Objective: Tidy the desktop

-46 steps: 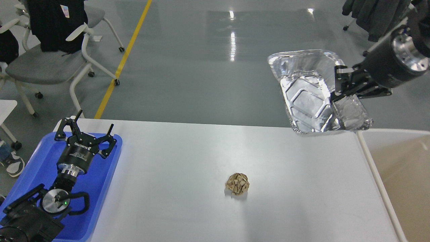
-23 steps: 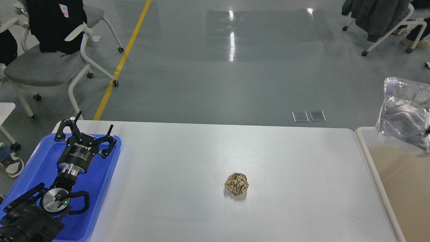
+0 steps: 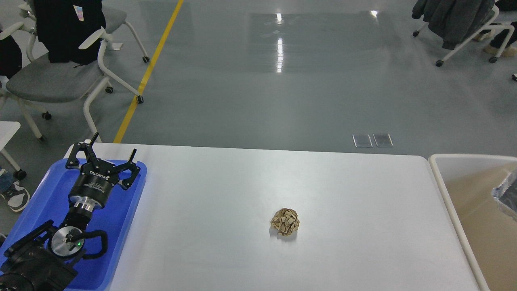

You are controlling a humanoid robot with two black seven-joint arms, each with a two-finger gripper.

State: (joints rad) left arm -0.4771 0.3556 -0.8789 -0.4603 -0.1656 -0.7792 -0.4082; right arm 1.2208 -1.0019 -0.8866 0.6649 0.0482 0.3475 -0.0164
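Glossy smooth white tabletop (image 3: 250, 182); crumpled brown paper ball (image 3: 285, 221); shiny blue plastic tray (image 3: 32, 202); crinkled silvery foil (image 3: 507, 194).

Bright, even overhead light; ceiling lamps glare on the glossy grey floor (image 3: 278, 48); sharp focus, soft shadows

Black left arm (image 3: 60, 226), silver joint rings, white lettering.

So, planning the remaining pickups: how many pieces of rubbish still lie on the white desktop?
1: a crumpled brown paper ball near the middle of the glossy white desktop. Nothing else shows on it.
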